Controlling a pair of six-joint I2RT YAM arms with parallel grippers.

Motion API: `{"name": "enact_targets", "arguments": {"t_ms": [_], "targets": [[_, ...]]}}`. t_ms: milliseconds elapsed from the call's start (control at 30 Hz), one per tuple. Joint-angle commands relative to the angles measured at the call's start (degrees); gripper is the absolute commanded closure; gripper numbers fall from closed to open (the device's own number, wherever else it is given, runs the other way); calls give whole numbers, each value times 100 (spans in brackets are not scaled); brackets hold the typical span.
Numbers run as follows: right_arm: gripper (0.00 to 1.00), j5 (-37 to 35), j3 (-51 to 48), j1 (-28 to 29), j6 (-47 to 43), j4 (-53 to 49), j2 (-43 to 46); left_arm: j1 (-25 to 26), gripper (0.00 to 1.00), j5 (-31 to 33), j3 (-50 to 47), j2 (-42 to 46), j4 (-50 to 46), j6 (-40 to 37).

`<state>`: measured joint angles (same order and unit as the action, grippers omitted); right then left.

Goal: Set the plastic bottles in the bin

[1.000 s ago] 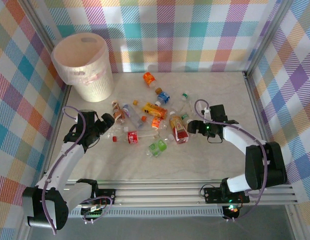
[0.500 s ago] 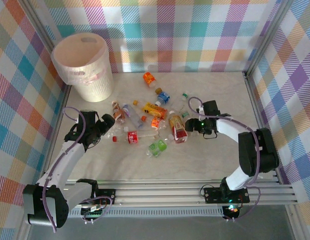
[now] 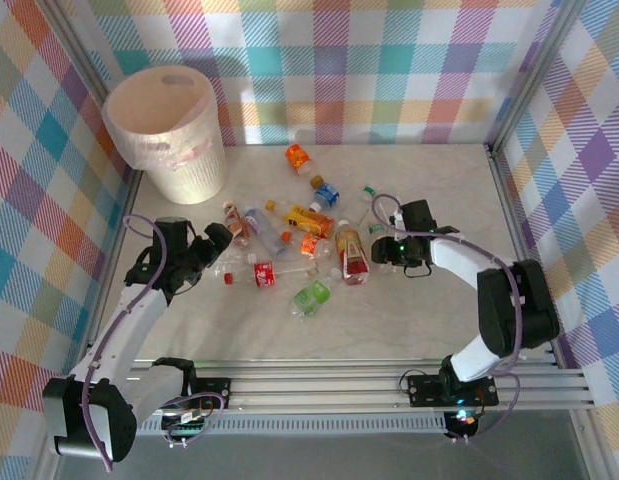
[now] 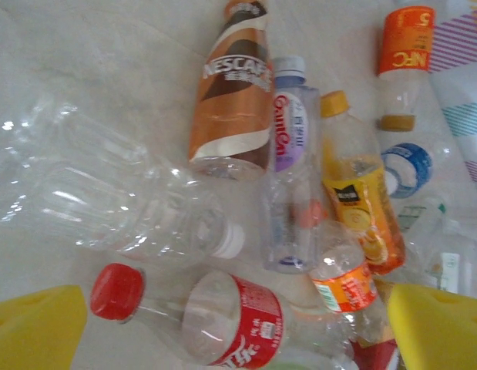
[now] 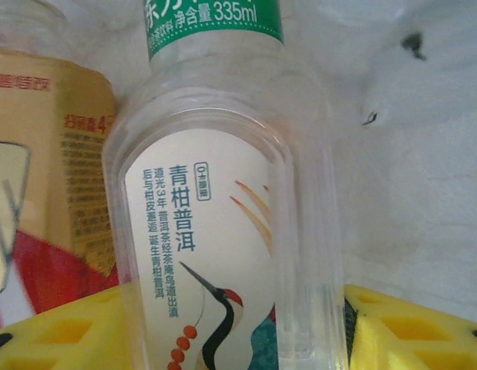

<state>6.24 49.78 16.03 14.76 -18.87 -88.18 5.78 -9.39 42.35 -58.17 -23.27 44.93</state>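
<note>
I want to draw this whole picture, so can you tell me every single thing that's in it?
bin: one, cream-white with a thin plastic liner, far left corner of the table
plastic bottles: about a dozen, clear with orange, red, green, blue, yellow or brown labels, lying scattered mid-table
table: one, pale marbled top
walls: checked in many colours, on three sides
rail: silver metal, near edge
left gripper: one, yellow fingers, open, over the left end of the pile
right gripper: one, yellow fingers either side of a green-banded bottle
</note>
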Motion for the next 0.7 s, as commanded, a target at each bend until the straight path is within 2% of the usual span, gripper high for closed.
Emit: {"name": "enact_targets", "arguments": {"t_ms": [0,167,400,567,667], "targets": [[45,-148,-165,49,-149,-125,589,33,0,-482,284,59,-59,-281],[52,266,-441,110,-64,-107,1674,181,0,-1321,285,57,188,-418],[54,1696,-1012,224,-175,540,2987,975,0,-1837,425,-48,683,-481],[55,2697,-907,380,-269,1110,2941,1411,0,-2270,707,-213,1388,-417],[55,2747,-610,751,-353,1240,2619,1720,0,-2481,1028,-465,1882,-489]]}}
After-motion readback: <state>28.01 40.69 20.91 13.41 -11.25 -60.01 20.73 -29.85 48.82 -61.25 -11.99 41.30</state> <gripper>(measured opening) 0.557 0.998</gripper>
